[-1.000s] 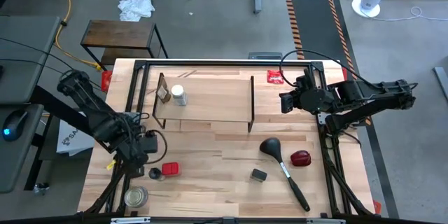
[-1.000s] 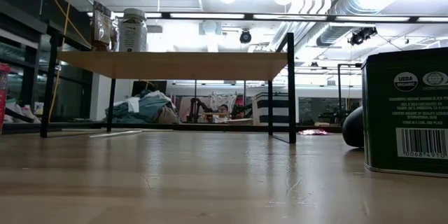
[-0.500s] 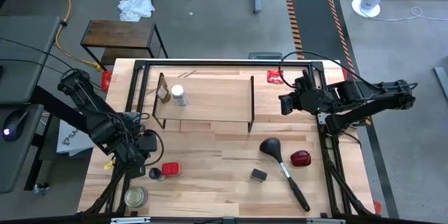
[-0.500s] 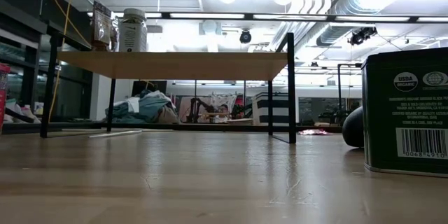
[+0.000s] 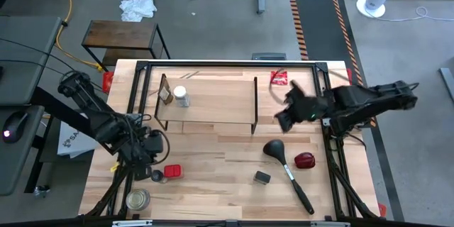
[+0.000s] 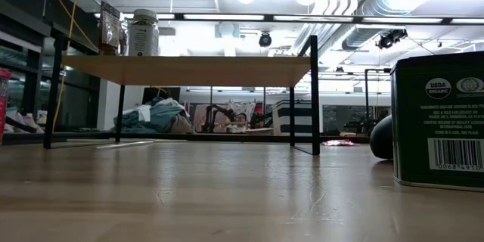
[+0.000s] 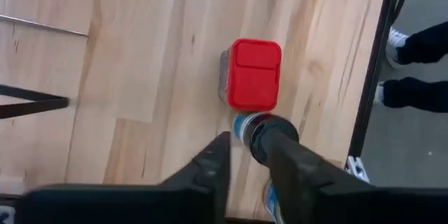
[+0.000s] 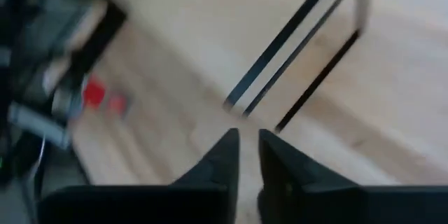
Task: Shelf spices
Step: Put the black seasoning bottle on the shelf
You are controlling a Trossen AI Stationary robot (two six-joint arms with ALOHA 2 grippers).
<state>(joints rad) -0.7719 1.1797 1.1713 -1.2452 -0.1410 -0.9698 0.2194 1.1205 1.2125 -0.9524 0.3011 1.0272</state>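
Left gripper (image 5: 145, 157) sits over the table's left front, just beside the red square tin (image 5: 172, 172) and the dark-lidded glass jar (image 5: 157, 176). The left wrist view resolves what overhead can't: tin (image 7: 253, 73) standing upright, jar (image 7: 253, 129) touching its near edge, fingers (image 7: 213, 164) set a narrow gap apart, holding nothing; one finger overlaps the jar in that view, can't tell if it touches. Wider clear jar (image 5: 137, 199) is at the front-left corner. Shelf (image 5: 207, 101) stands left of centre; brown bottle (image 5: 165, 96) and white-capped jar (image 5: 181, 97) stand on its left end. The low view confirms both upright on the top (image 6: 144, 32) and shows the small black box (image 6: 439, 121) up close on the table, labels legible; overhead it's a small block (image 5: 262, 177) near the ladle (image 5: 284, 163). Right gripper (image 5: 282, 119) hovers just right of the shelf, blurred; its wrist view shows fingers (image 8: 225, 155) nearly together, empty, the shelf's wire legs (image 8: 294, 56) ahead.
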